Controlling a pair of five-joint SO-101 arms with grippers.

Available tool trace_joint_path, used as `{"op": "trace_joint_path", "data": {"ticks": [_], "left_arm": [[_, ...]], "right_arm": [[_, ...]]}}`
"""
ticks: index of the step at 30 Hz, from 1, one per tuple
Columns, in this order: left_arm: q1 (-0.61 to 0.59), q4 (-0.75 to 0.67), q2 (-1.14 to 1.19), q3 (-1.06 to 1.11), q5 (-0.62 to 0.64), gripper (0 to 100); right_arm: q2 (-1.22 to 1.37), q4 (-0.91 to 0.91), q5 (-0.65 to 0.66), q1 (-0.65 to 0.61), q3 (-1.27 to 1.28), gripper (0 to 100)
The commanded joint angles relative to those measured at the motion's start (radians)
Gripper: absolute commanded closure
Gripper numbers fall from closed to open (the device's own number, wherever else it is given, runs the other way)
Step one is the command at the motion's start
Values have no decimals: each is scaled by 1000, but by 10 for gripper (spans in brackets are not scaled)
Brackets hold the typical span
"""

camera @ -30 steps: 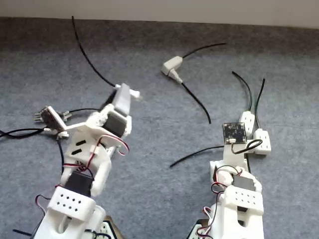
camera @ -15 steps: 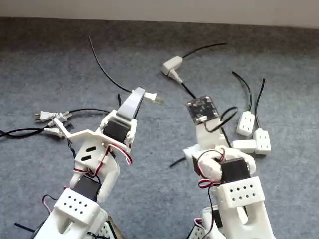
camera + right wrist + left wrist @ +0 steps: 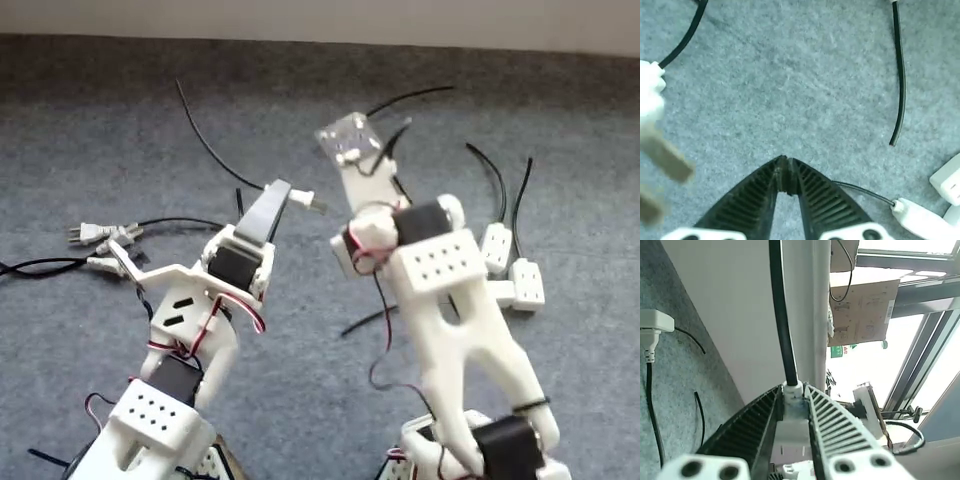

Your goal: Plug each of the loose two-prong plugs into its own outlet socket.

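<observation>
**A:** What does the left side hold?

**B:** I see the left gripper [image 3: 792, 392] with its jaws clamped on a two-prong plug [image 3: 791, 415]. The black cord [image 3: 782, 315] goes out between the fingers. In the high view this plug is held up off the grey carpet [image 3: 120, 130], with its prongs toward the right arm [image 3: 440, 280].

**A:** And the right one?

**B:** The right gripper [image 3: 784, 161] has its jaws pressed together, with nothing between them, and it is over the carpet. The outlet sockets [image 3: 497, 248] lie just beside that arm. Three loose plugs [image 3: 100, 235] lie far to the left.
</observation>
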Motion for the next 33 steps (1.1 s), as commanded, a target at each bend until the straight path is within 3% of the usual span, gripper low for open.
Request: {"op": "trace_joint_path", "data": {"ticks": [1, 11, 24, 33], "left_arm": [[22, -25, -8, -5, 6, 994], [68, -20, -8, -4, 6, 994], [105, -18, -8, 12, 5, 994], [85, -18, -1, 7, 5, 994]], "right_arm": [[142, 4, -12, -12, -208, 991], [386, 13, -8, -7, -510, 991], [651, 286, -8, -7, -1021, 991], [668, 401, -6, 124, -1102, 991]]}}
